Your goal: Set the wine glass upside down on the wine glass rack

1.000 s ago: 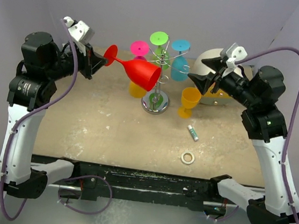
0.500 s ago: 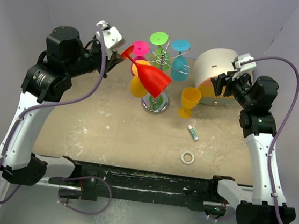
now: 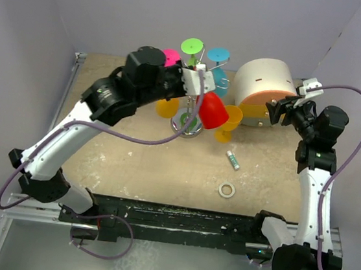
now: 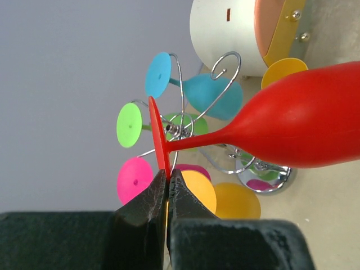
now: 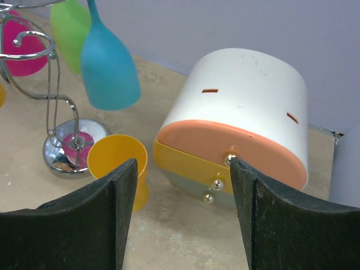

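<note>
Your left hand (image 4: 167, 183) is shut tight on the edge of the round foot of the red wine glass (image 4: 304, 121). The two fingers pinch the flat foot with almost no gap. The glass is up in the air, right by the top of the wine glass rack (image 3: 182, 127). Seen from above, its foot is up by the hand. Its bowl hangs lower, tipped out to the right of the thin pole. The stem is close in among the curly wire arms, but you cannot tell if it touches them. A blue glass (image 5: 107, 67), a green glass (image 5: 70, 28) and a pink glass (image 5: 22, 53) hang upside down on the rack.

Your right hand (image 5: 183, 166) is wide open and holds nothing. It is well away from the rack and points at the round white and orange drawer box (image 5: 253, 107). A yellow cup (image 5: 115, 160) stands on the worktop (image 3: 132, 155) between the rack's shiny base and the box. A small tube (image 3: 232, 159) and a ring (image 3: 227, 190) lie nearer the arm bases.
</note>
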You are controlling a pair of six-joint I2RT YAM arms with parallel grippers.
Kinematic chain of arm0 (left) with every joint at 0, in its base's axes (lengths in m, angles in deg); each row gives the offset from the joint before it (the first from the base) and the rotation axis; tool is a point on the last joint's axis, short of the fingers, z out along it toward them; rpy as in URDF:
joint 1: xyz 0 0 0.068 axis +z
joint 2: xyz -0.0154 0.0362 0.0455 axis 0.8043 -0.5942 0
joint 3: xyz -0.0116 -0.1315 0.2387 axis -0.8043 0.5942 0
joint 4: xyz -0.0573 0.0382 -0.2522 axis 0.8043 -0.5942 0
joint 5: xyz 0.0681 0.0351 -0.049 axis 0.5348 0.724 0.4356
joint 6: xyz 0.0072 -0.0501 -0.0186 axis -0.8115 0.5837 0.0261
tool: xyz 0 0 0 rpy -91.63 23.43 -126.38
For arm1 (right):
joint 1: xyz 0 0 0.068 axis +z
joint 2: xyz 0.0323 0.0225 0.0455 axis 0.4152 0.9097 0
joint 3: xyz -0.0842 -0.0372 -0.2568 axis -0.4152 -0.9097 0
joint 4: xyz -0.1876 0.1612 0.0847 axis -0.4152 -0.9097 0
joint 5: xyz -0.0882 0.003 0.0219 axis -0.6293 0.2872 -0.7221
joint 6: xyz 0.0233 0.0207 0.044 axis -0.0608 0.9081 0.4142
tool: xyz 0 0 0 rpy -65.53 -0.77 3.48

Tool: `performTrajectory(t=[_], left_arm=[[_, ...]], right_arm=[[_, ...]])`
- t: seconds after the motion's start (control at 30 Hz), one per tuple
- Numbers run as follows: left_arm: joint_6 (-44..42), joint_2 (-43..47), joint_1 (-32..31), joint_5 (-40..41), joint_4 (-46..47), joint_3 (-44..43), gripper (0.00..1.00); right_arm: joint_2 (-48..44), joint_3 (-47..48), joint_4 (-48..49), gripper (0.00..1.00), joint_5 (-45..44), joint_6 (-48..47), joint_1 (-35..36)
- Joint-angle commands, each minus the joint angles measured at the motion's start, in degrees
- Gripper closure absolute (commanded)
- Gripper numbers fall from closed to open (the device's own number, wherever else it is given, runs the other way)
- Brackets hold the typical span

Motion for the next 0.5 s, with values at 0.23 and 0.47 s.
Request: performTrajectory(t=[0.23,0.47], left_arm=[[-16.18,-10.04,-9.04,18.53,11.04,-1.64,1.00],[-19.53,-12.08,-9.21,22.66,12.71,-0.76,1.00]], right_arm=[[-1.18,-0.39,4.81,0.30,6.29,1.38,-2.15],[-1.56,-2.27,4.06,0.30,6.39,0.53,-2.20]])
